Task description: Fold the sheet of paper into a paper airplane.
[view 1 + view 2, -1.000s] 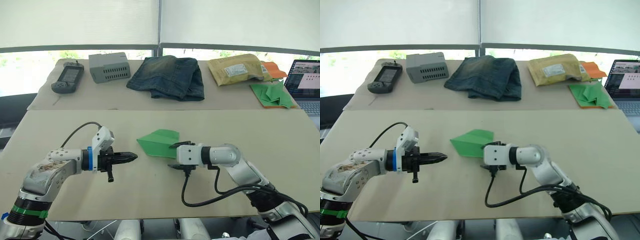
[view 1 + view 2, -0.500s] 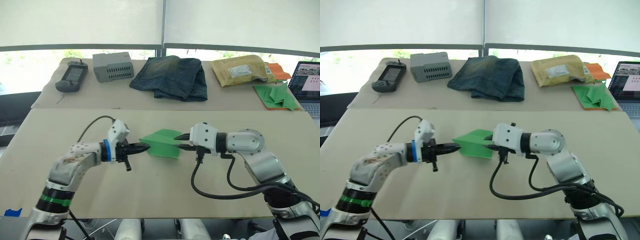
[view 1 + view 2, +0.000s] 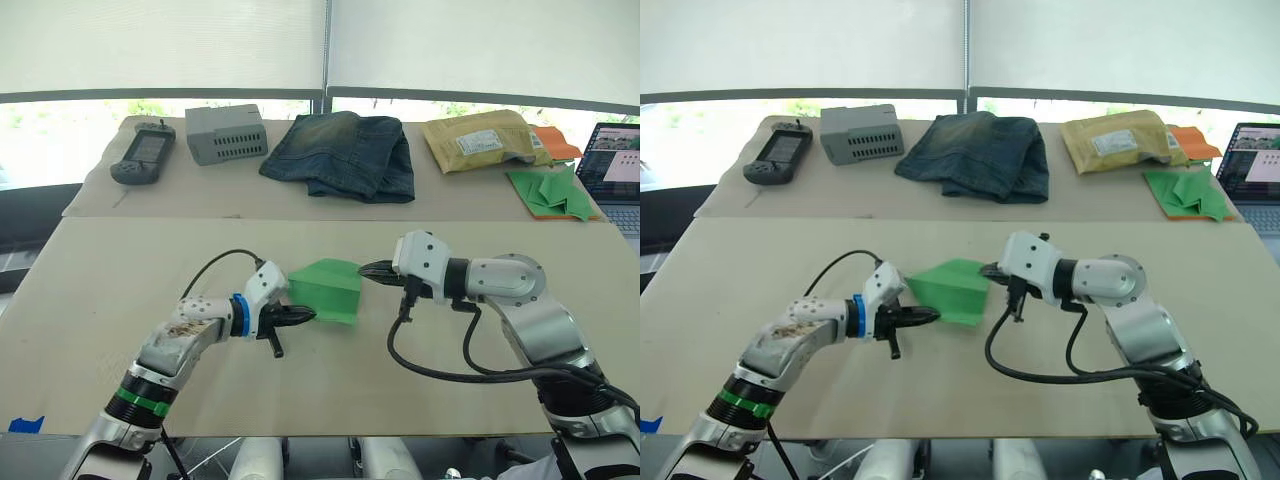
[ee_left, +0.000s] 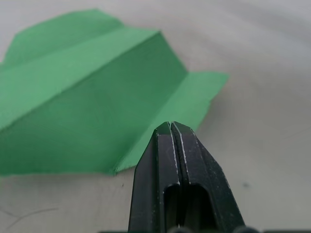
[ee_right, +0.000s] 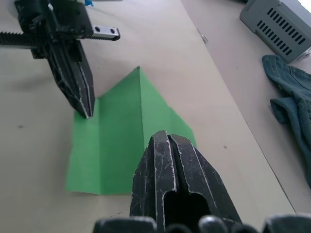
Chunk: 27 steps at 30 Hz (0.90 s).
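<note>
The sheet of paper (image 3: 325,290) is bright green and lies mid-table, folded into a pointed wedge like the paper airplane. A raised crease runs along its length. My left gripper (image 3: 308,316) is shut, and its tip (image 4: 170,127) rests on the narrow near flap of the paper (image 4: 87,116). My right gripper (image 3: 365,268) is shut above the paper's wide rear edge (image 5: 121,131), where the crease ends. In the right wrist view, the left gripper (image 5: 89,114) touches the flap opposite it.
On the back table stand a handheld controller (image 3: 140,158), a grey box (image 3: 227,133), folded jeans (image 3: 340,152) and a yellow padded envelope (image 3: 480,140). A pile of green paper shapes on an orange sheet (image 3: 548,190) sits there too. A laptop (image 3: 618,158) is at the far right.
The right gripper has risen and closed above the paper's rear edge. The left gripper has moved right and nearer, from the paper's nose onto its near flap. The camera shifted early on.
</note>
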Each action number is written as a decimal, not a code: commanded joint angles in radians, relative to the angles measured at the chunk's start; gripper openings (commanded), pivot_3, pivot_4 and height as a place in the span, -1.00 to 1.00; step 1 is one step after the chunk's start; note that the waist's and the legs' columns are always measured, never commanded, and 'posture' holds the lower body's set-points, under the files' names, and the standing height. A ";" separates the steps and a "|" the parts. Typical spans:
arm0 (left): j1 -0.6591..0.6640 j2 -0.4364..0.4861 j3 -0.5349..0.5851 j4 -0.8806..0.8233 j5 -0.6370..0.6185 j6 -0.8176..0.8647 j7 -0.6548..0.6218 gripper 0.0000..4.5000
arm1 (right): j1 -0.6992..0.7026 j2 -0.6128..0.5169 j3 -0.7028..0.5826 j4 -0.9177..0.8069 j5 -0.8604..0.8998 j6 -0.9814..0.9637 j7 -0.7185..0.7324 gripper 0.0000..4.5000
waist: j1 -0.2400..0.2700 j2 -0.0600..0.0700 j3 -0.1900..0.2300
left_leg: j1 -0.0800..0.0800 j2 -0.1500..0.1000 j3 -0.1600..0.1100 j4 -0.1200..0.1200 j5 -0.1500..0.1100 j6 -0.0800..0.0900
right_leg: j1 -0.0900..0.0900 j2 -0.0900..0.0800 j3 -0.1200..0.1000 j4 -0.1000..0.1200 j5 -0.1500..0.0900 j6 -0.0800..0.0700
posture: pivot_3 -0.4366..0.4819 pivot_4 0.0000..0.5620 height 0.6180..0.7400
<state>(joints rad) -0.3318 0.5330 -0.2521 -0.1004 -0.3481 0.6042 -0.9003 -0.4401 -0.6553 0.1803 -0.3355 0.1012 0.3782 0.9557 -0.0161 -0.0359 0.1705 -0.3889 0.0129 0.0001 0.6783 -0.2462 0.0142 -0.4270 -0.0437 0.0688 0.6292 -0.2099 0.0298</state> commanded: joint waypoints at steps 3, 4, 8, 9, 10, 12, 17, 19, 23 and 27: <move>-0.002 -0.036 -0.034 0.000 0.046 -0.011 0.031 -1.00 | -0.021 -0.007 -0.016 -0.005 0.001 -0.006 -0.017 -0.99 | 0.001 0.000 0.000 | 0.000 0.000 0.000 0.000 0.000 0.000 | 0.000 0.000 0.000 0.000 0.000 0.000 | -0.05 -0.47 0.81; 0.003 -0.039 -0.038 0.000 0.052 -0.001 0.037 -1.00 | -0.029 -0.004 -0.010 0.008 -0.004 -0.009 -0.020 -0.99 | 0.001 0.000 0.000 | 0.000 0.000 0.000 0.000 0.000 0.000 | 0.000 0.000 0.000 0.000 0.000 0.000 | -0.05 -0.47 0.81; 0.021 -0.041 -0.039 -0.011 0.053 0.013 0.045 -1.00 | -0.059 0.016 0.016 0.065 -0.013 -0.009 -0.021 -0.99 | 0.001 0.000 0.000 | 0.002 0.000 0.000 0.000 0.000 0.000 | 0.002 0.000 0.000 0.000 0.000 0.001 | -0.05 -0.47 0.81; 0.025 -0.040 -0.039 -0.015 0.052 0.014 0.045 -1.00 | -0.066 0.022 0.021 0.079 -0.013 -0.008 -0.022 -0.99 | 0.001 0.000 0.000 | 0.002 0.000 0.000 0.000 0.000 0.000 | 0.002 0.000 0.000 0.000 0.000 0.001 | -0.05 -0.47 0.81; 0.030 -0.039 -0.038 -0.018 0.052 0.018 0.047 -1.00 | -0.077 0.033 0.028 0.101 -0.012 -0.002 -0.022 -0.99 | 0.001 0.000 0.000 | 0.002 0.000 0.000 0.000 0.000 0.000 | 0.002 0.000 0.000 0.000 0.000 0.001 | -0.05 -0.47 0.81; 0.041 -0.039 -0.035 -0.027 0.050 0.024 0.052 -1.00 | -0.120 0.062 0.062 0.195 -0.033 -0.015 -0.021 -0.99 | -0.001 0.000 0.000 | 0.002 0.000 0.000 0.000 0.000 0.000 | 0.002 0.000 0.000 0.000 0.000 0.001 | -0.05 -0.47 0.81; 0.063 -0.043 -0.037 -0.058 0.046 0.041 0.065 -1.00 | -0.240 0.125 0.131 0.409 -0.068 -0.079 0.028 -0.99 | -0.003 0.000 0.000 | 0.003 0.000 0.000 0.000 0.000 0.000 | 0.002 0.000 0.000 0.000 0.001 -0.002 | -0.05 -0.47 0.81; 0.069 -0.046 -0.037 -0.067 0.044 0.049 0.072 -1.00 | -0.292 0.145 0.156 0.499 -0.083 -0.119 0.057 -0.99 | -0.004 0.000 0.000 | 0.003 0.000 0.000 0.000 0.000 0.000 | 0.002 0.000 0.000 0.000 0.002 -0.004 | -0.05 -0.47 0.81; 0.083 -0.045 -0.029 -0.083 0.041 0.058 0.080 -1.00 | -0.369 0.156 0.222 0.636 -0.126 -0.224 0.151 -0.99 | -0.003 0.000 0.000 | 0.003 0.000 0.000 0.000 0.000 0.000 | 0.002 0.000 0.000 0.000 0.003 -0.005 | -0.05 -0.47 0.81; 0.097 -0.048 -0.020 -0.097 0.037 0.069 0.094 -1.00 | -0.384 0.161 0.250 0.672 -0.125 -0.238 0.243 -0.99 | -0.005 0.000 0.000 | 0.003 0.001 0.000 -0.001 0.000 0.000 | 0.003 0.000 0.000 0.000 0.003 -0.005 | -0.05 -0.47 0.81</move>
<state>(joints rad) -0.2592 0.4808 -0.2582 -0.1997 -0.3175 0.6414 -0.8143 -0.8048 -0.4917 0.4283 0.3382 -0.0254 0.1632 1.1600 -0.0208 -0.0354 0.1702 -0.3860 0.0138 -0.0001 0.6777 -0.2463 0.0142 -0.4246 -0.0438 0.0687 0.6292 -0.2064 0.0242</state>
